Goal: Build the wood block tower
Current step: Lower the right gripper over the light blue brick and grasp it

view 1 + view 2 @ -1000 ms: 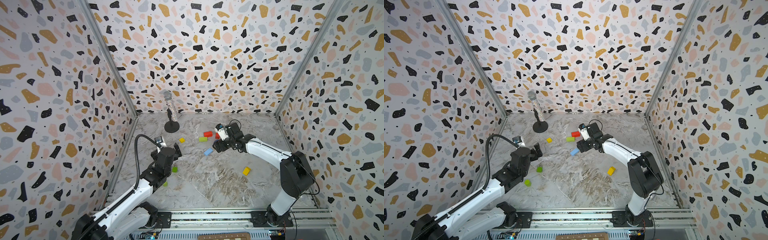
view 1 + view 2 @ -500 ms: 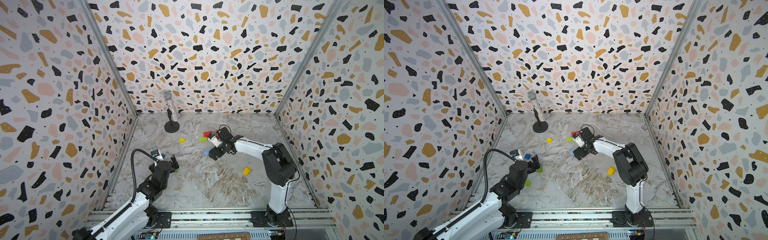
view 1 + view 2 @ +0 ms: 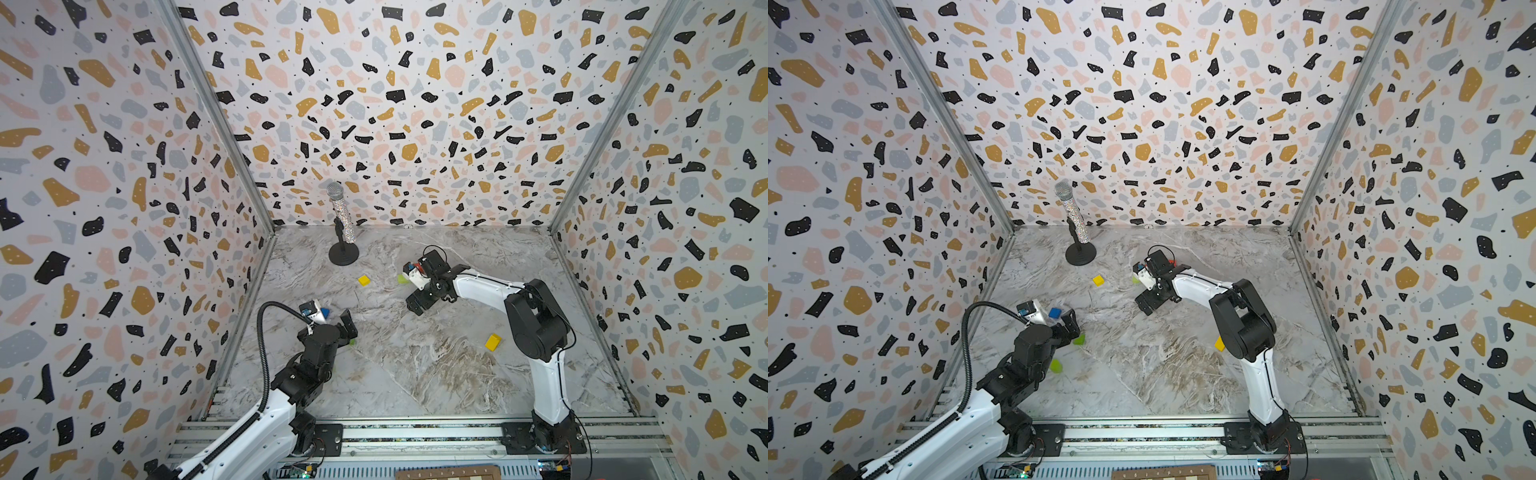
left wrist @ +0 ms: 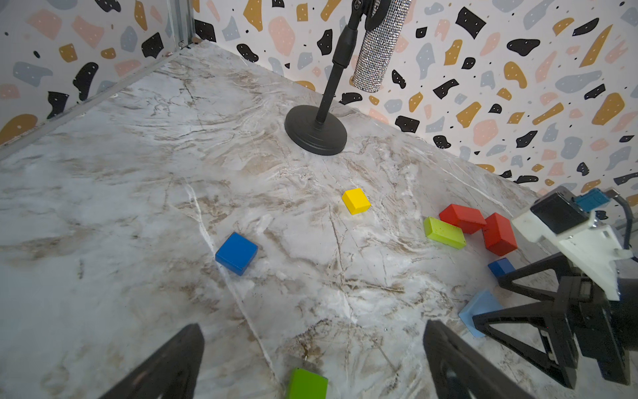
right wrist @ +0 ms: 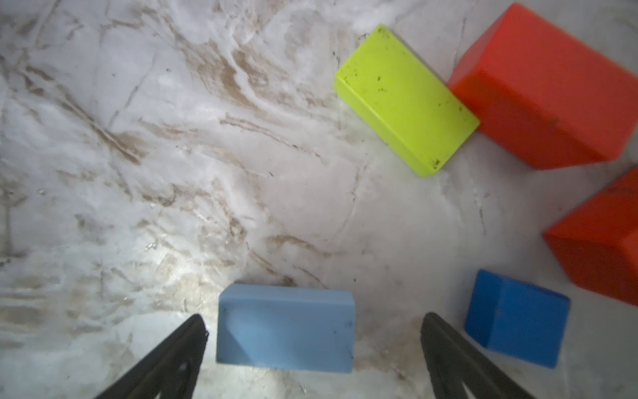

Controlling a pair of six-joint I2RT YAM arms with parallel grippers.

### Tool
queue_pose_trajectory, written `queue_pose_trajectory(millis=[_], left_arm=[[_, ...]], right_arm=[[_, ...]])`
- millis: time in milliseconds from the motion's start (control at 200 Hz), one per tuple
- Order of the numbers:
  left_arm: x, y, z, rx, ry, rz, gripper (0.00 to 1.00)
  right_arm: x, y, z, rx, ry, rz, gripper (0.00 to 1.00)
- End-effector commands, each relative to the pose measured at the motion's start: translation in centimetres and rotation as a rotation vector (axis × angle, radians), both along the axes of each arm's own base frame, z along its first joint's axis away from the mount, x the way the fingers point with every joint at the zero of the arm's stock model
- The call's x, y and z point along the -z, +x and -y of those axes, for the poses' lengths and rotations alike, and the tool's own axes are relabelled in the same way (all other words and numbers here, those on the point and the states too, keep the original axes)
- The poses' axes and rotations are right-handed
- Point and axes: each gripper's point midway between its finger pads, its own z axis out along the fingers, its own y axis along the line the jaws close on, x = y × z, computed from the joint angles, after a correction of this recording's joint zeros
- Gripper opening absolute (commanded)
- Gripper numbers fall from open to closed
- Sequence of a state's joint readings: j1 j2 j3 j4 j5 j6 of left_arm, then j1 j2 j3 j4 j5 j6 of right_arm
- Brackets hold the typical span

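Observation:
No tower is in view; the wood blocks lie singly on the marble floor. My right gripper [image 5: 313, 317] is open, low over a light-blue brick [image 5: 286, 328] that sits between its fingers without touching them. Beyond it lie a lime brick [image 5: 405, 100], two red bricks [image 5: 545, 89] and a small blue block [image 5: 516, 317]. In both top views the right gripper [image 3: 419, 301] hides the light-blue brick. My left gripper [image 4: 310, 345] is open and empty near the left wall, with a green block [image 4: 307, 383] on the floor between its fingers and a blue cube [image 4: 236, 253] ahead.
A glittery microphone [image 3: 343, 224] on a black stand stands at the back left. A yellow cube [image 3: 364, 280] lies mid-floor, a yellow brick [image 3: 493, 342] beside the right arm's elbow, and a lime piece [image 3: 1055, 365] under the left arm. Patterned walls close three sides.
The right gripper moved left and toward the front, from over the red bricks to over the light-blue brick. The left arm drew back toward the front and then held still.

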State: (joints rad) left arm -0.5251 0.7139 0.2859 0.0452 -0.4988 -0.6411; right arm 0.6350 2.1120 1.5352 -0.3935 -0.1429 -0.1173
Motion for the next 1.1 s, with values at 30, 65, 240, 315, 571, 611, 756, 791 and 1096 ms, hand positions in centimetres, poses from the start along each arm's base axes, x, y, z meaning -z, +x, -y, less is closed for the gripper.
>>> queue_pose_trajectory(millis=[30,65,240,315,571,611,756,791,1096], left_arm=[[-1.1,0.3,0.7,0.022,-0.034,0.034,1.0],[-1.0,0.3,0.6,0.022,-0.032,0.033,1.0],[-0.9,0.3,0.6,0.022,-0.027,0.028,1.0],[-0.7,0.2,0.7,0.023,-0.03,0.027,1.0],[-0.8,0.5,0.8,0.024,-0.031,0.029,1.0],[-0.8,0.5,0.8,0.024,-0.031,0.028,1.0],[-0.8,0.5,0.8,0.026,-0.028,0.025,1.0],[-0.8,0.5,0.8,0.026,-0.029,0.025,1.0],[-0.5,0.2,1.7,0.085,-0.023,0.002,1.0]], right_arm=[[-0.4,-0.1,-0.2,-0.019,-0.007,-0.03,0.94],[-0.3,-0.1,-0.3,-0.018,-0.007,-0.034,0.93],[0.4,0.0,-0.3,-0.013,-0.018,-0.051,0.89],[0.6,-0.1,-0.4,-0.017,-0.013,-0.06,0.87],[0.9,-0.3,-0.5,-0.019,-0.018,-0.088,0.71],[0.9,-0.4,-0.5,-0.018,-0.017,-0.091,0.7],[1.0,-0.5,-0.4,-0.017,-0.019,-0.099,0.65],[0.9,-0.6,-0.4,-0.017,-0.02,-0.101,0.64],[-0.8,-3.4,-0.7,-0.168,0.034,-0.076,0.62]])
